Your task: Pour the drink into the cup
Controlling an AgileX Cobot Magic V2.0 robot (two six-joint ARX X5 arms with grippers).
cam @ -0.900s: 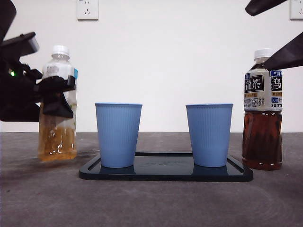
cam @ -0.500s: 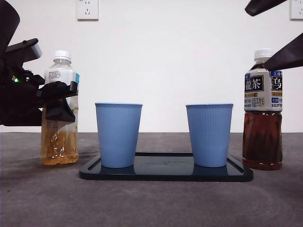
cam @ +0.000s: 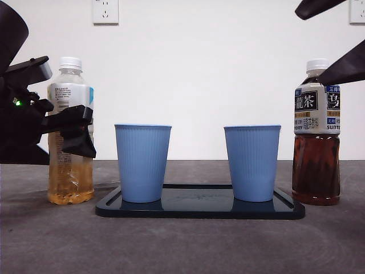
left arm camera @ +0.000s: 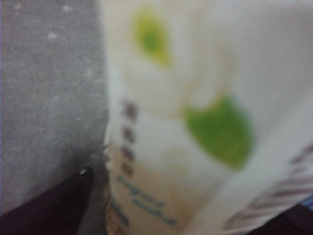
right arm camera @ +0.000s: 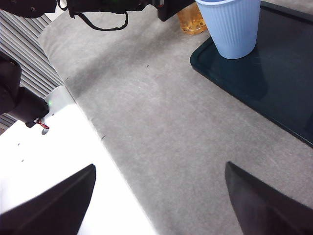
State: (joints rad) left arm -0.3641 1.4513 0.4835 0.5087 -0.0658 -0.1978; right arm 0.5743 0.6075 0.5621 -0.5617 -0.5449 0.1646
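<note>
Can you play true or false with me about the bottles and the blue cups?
1. Two blue cups stand on the dark tray. True.
2. The left gripper is around the dark tea bottle. False: it is at the pale yellow drink bottle; the dark tea bottle stands alone.
3. Both bottles have white caps on. True.
4. The yellow bottle is lying down. False: it is upright on the table.

Two bottles (cam: 71,131), two cups (cam: 142,162), seemingly one tray (cam: 199,209)

Two ribbed blue cups (cam: 142,162) on a dark tray (cam: 199,208); amber bottle (cam: 71,171).
</note>
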